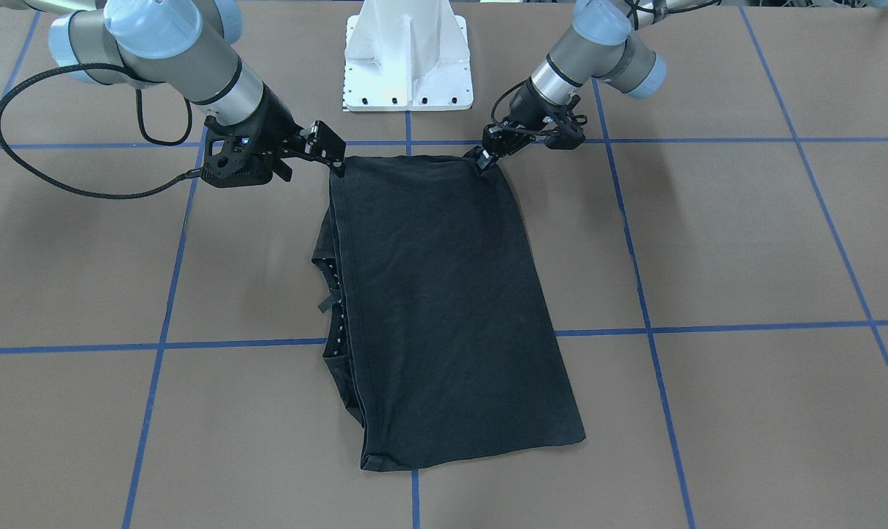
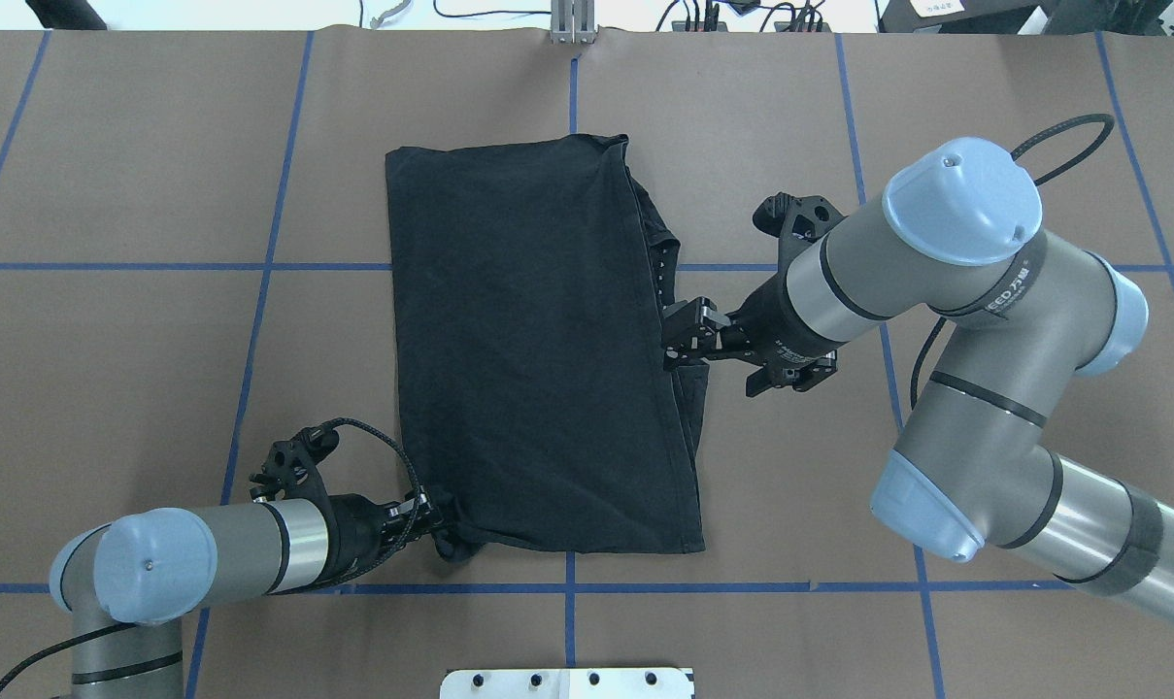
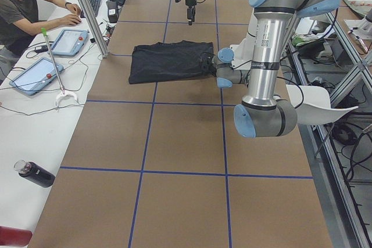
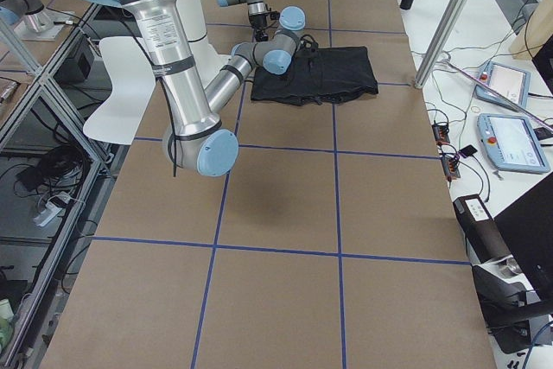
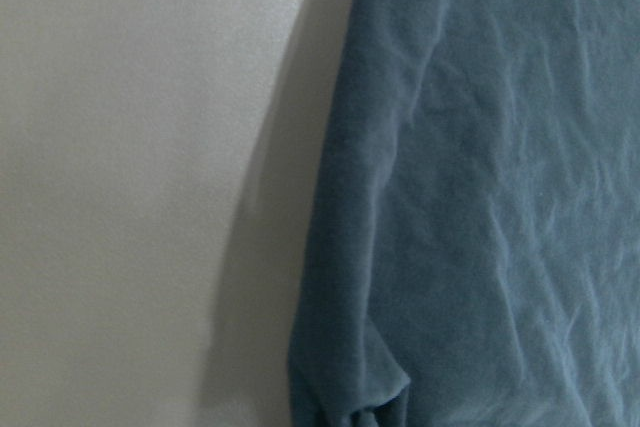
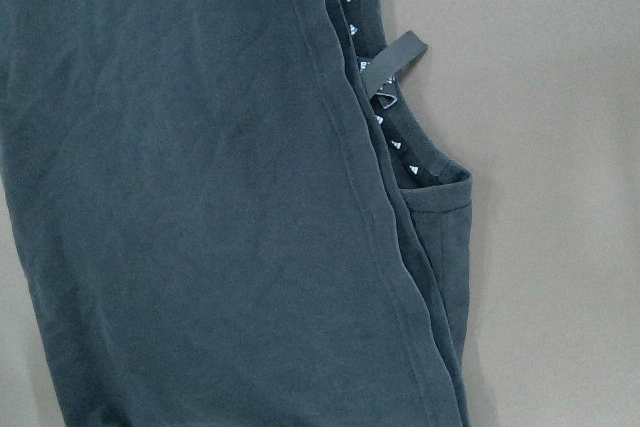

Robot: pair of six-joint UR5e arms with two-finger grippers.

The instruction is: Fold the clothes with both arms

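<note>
Currently, a black shirt lies folded lengthwise on the table. The left fingers pinch one corner of a short edge; the right fingers hover by the other, spread or pressed together unclear. Pulling one-sided would likely skew or unfold the layers.

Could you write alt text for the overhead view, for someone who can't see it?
A folded black T-shirt lies flat on a brown table marked with blue grid lines. The robot's left gripper pinches the shirt's lower-left corner, while the right gripper is at the shirt's right edge, about halfway along.
</note>
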